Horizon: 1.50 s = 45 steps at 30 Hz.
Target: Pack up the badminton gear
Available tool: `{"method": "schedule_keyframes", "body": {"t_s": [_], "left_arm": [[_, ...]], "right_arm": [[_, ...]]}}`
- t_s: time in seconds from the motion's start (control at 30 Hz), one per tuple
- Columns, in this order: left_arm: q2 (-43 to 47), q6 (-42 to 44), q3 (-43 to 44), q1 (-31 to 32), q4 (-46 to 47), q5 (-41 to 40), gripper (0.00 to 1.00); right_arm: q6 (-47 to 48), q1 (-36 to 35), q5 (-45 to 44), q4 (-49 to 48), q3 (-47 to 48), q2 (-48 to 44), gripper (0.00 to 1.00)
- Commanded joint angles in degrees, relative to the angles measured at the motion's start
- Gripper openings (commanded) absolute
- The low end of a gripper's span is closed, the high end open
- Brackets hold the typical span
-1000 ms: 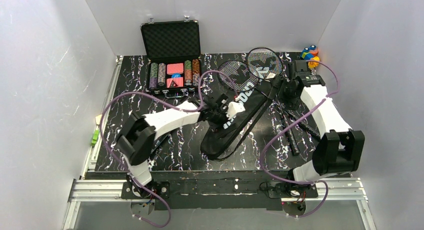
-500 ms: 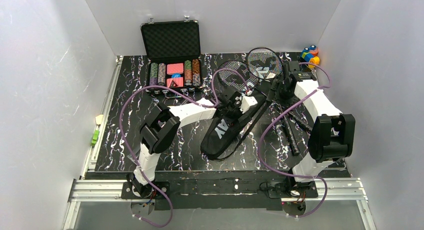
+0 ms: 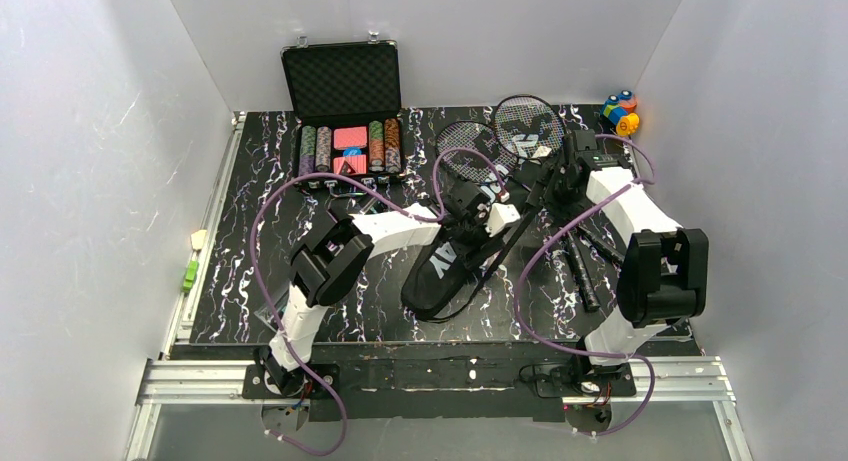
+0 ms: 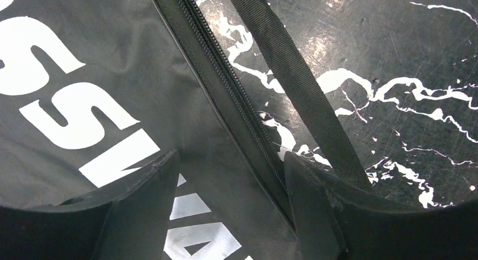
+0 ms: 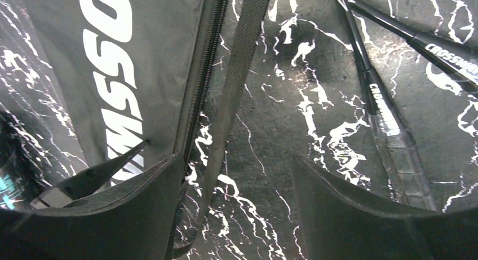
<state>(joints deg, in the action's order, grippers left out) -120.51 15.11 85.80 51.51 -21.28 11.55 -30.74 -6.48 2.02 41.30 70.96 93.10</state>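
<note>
The black CROSSWAY bag lies slantwise in the middle of the table, white letters up. My left gripper hovers low over its upper part, open, jaws straddling the zipper edge without pinching it. The bag's strap lies on the table beside it. My right gripper is open just right of the bag, with the strap running between its fingers. Two rackets lie with heads at the back and handles to the right. The shuttlecocks and tube are not clearly visible.
An open case of poker chips stands at the back left. Small colourful toy blocks sit in the back right corner. White walls close in the black marbled table on three sides.
My left arm has reached further right along the bag toward its upper end, and its jaws have narrowed. My right gripper has shifted slightly down and left toward the bag.
</note>
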Motion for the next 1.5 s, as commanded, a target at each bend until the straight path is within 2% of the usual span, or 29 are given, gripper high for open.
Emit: {"method": "schedule_keyframes", "body": {"t_s": [0.0, 0.07, 0.13, 0.27, 0.37, 0.4, 0.43, 0.5, 0.53, 0.63, 0.7, 0.93, 1.17, 1.33, 1.47], "left_arm": [[0.31, 1.7, 0.25, 0.18, 0.32, -2.09, 0.61], [0.69, 1.84, 0.29, 0.25, -0.02, -1.83, 0.49], [1.55, 1.7, 0.02, 0.18, -0.23, -1.15, 0.44], [3.51, 1.46, -0.73, 0.18, -0.5, 0.01, 0.43], [4.57, 0.53, -0.78, 0.17, -1.93, 1.65, 0.48], [4.6, 0.2, -0.61, 0.22, -2.33, 1.96, 0.46], [4.63, 0.05, -0.59, 0.22, -2.51, 2.21, 0.38], [4.6, -0.03, -0.36, 0.2, -2.91, 2.67, 0.13], [4.62, -0.28, -0.26, 0.22, -3.19, 2.68, 0.08], [4.75, -0.6, -0.18, 0.17, -3.42, 2.6, 0.06], [4.92, -0.57, -0.07, 0.22, -3.53, 2.45, 0.0], [7.04, -1.53, 0.38, 0.22, -4.95, 1.9, 0.0], [12.93, -3.96, -1.37, -0.07, -9.16, 1.28, 0.0], [21.04, -4.21, -8.9, -0.13, -10.25, 2.2, 0.0], [21.67, -3.19, -10.85, -0.15, -10.24, 1.81, 0.0]], "right_arm": [[-1.55, -0.69, 2.46, -2.82, -1.26, -3.34, 0.77], [-1.85, -1.09, 3.1, -3.4, -1.88, -3.74, 0.77], [-1.99, -1.52, 3.6, -3.73, -2.39, -3.89, 0.76], [-2.43, -2.62, 4.59, -4.37, -3.45, -3.85, 0.76], [-3.22, -3.85, 5.6, -5.33, -4.65, -3.5, 0.76], [-3.59, -4.22, 6.01, -5.61, -5.02, -3.39, 0.76], [-3.84, -4.44, 6.25, -6.03, -5.47, -3.25, 0.76], [-4.4, -4.86, 6.93, -6.98, -6.35, -2.74, 0.76], [-4.59, -5.12, 6.97, -7.24, -6.62, -2.53, 0.76], [-4.9, -5.75, 7.27, -7.74, -6.88, -1.93, 0.76], [-5.29, -6.03, 7.45, -8.12, -6.84, -1.54, 0.76], [-7.54, -7.44, 11.17, -10.84, -6.47, 0.5, 0.76], [-13.02, -12.06, 15.62, -16.95, -9.42, 1.85, 0.74], [-17.14, -13.99, 18.28, -22.4, -10.8, 3.67, 0.61], [-16.68, -14.17, 18.37, -21.51, -10.77, 2.22, 0.58]]}}
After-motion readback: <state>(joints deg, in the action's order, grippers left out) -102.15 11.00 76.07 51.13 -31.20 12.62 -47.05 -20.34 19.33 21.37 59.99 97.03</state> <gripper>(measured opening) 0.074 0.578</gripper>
